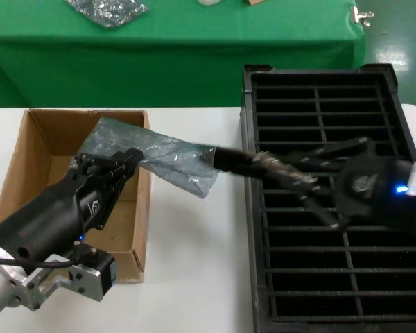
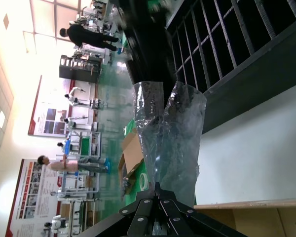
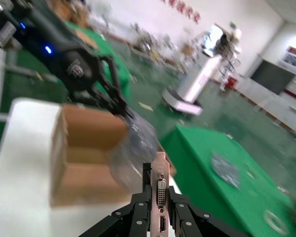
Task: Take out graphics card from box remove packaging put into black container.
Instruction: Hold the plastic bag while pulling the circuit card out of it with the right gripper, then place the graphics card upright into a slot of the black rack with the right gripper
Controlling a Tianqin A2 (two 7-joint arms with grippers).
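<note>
Graphics card pinched by right gripper, packaging end pinched by left gripper above box rim.

The head view looks forward and down from above onto the white table, with the box on the robot's left, the black container on its right and a green table beyond. The left wrist view sits close behind the left gripper, facing across the bag toward the container and the hall. The right wrist view sits close behind the right gripper, facing the opposite way, toward the box and the left gripper. All three views share the bag; it is blurred in the right wrist view.
</note>
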